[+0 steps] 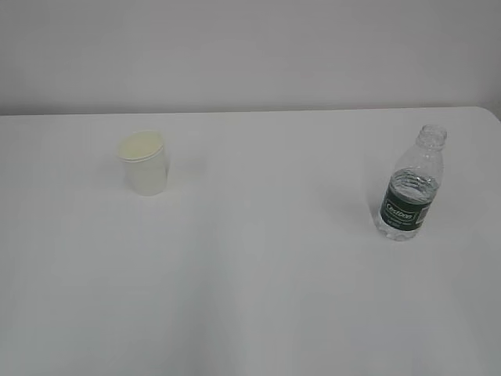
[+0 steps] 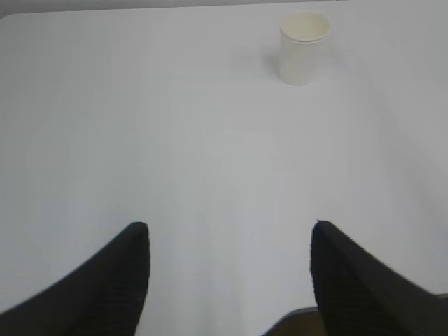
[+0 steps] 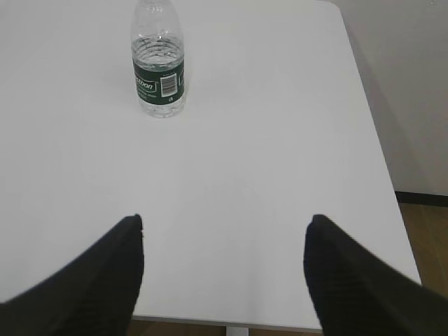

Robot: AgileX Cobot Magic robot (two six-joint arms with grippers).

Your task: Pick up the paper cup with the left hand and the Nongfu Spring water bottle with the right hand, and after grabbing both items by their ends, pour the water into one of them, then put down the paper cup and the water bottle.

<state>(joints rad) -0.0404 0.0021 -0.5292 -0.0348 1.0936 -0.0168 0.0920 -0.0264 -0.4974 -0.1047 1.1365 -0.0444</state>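
White table (image 1: 258,298): paper cup (image 1: 144,162), C'estbon water bottle (image 1: 412,184) upright.

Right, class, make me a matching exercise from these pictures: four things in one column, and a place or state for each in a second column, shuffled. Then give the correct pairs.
Things
1. paper cup
2. water bottle
3. left gripper
4. table

Places or states
A. white, bearing both containers
B. upright on the right side, no cap, partly filled
C. open, holding nothing, well short of the cup
D. upright on the left side, untouched

Pairs: 1-D, 2-B, 3-C, 4-A
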